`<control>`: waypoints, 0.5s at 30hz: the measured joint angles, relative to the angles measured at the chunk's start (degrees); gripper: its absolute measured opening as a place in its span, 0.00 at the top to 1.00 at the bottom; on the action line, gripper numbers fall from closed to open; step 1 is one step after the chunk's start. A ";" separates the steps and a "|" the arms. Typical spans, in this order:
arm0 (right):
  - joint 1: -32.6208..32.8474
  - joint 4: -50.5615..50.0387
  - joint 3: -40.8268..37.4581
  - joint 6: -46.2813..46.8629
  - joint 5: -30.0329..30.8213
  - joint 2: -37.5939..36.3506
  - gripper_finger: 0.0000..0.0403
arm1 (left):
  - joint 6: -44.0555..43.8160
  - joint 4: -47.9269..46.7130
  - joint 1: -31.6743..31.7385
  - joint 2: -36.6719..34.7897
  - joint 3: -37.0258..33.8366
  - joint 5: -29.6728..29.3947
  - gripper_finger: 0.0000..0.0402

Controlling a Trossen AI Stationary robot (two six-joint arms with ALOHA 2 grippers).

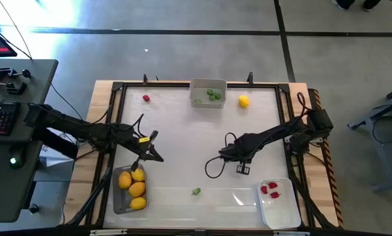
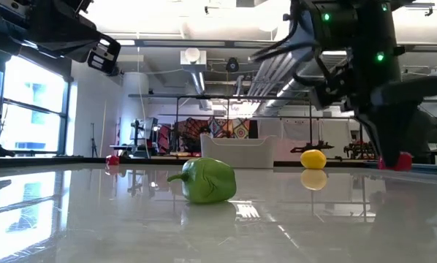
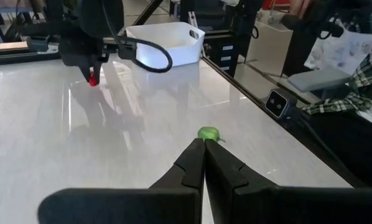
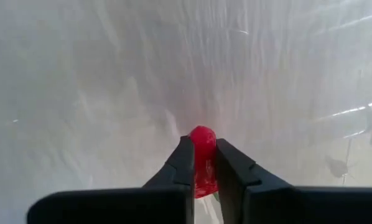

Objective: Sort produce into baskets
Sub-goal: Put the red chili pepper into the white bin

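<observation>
My right gripper point(image 4: 203, 163) is shut on a red pepper over the table's middle right point(image 1: 242, 168). My left gripper point(image 3: 203, 149) is shut and empty, above the table beside the dark-tinted bin point(image 1: 120, 202), which holds several yellow ovals point(image 1: 136, 189). A green piece point(image 1: 196, 191) lies on the table near the front edge; it also shows in the low view point(image 2: 205, 180). The white bin point(image 1: 284, 211) at the near right holds red pieces point(image 1: 269, 189). The pale grey bin point(image 1: 208, 94) at the far edge holds green pieces point(image 1: 214, 95). My right gripper pinches the red pepper between its two fingers, by its two sides point(image 4: 203, 155). The rounded end point(image 4: 203, 134) sticks out past the fingertips. The fingers point down, from above, as the left wrist view shows point(image 3: 93, 78). The piece is clear of the table.
A loose yellow oval point(image 1: 244, 101) lies at the far right, beside the grey bin. A loose red piece point(image 1: 146, 98) lies at the far left. A raised frame point(image 1: 183, 84) runs round the tabletop. A black cable point(image 1: 214, 167) loops beside my right gripper.
</observation>
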 joint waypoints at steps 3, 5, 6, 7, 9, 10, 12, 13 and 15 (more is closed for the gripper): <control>1.04 -2.58 2.34 2.23 -0.65 -0.74 0.94 | -0.46 -0.01 0.00 0.00 0.00 -0.09 1.00; 2.53 -5.17 4.61 5.30 -1.52 -1.44 0.92 | -0.52 -0.01 -0.02 0.00 0.00 -0.09 1.00; 3.47 -6.03 5.87 6.99 -2.02 -1.87 0.92 | -0.63 -0.01 -0.02 0.00 0.00 -0.11 1.00; 4.55 -7.01 7.22 8.91 -2.37 -2.46 0.92 | -1.03 -0.08 -0.03 0.00 0.04 -0.40 1.00; 7.18 -8.95 10.26 13.82 -3.45 -3.49 0.92 | -2.71 -1.03 -0.13 0.00 0.74 -2.19 1.00; 8.59 -10.30 11.85 16.93 -4.28 -3.82 0.92 | -3.20 -1.96 -0.30 0.00 1.33 -3.42 1.00; 11.84 -13.65 14.95 24.16 -5.32 -4.05 0.92 | -2.82 -5.74 -0.92 -0.04 2.76 -4.74 1.00; 13.72 -15.38 16.33 27.78 -5.47 -4.08 0.92 | -2.07 -8.17 -1.46 -0.02 3.44 -4.98 1.00; 17.75 -17.64 18.46 34.91 -6.16 -4.14 0.92 | -1.59 -12.35 -2.53 0.02 4.85 -5.50 1.00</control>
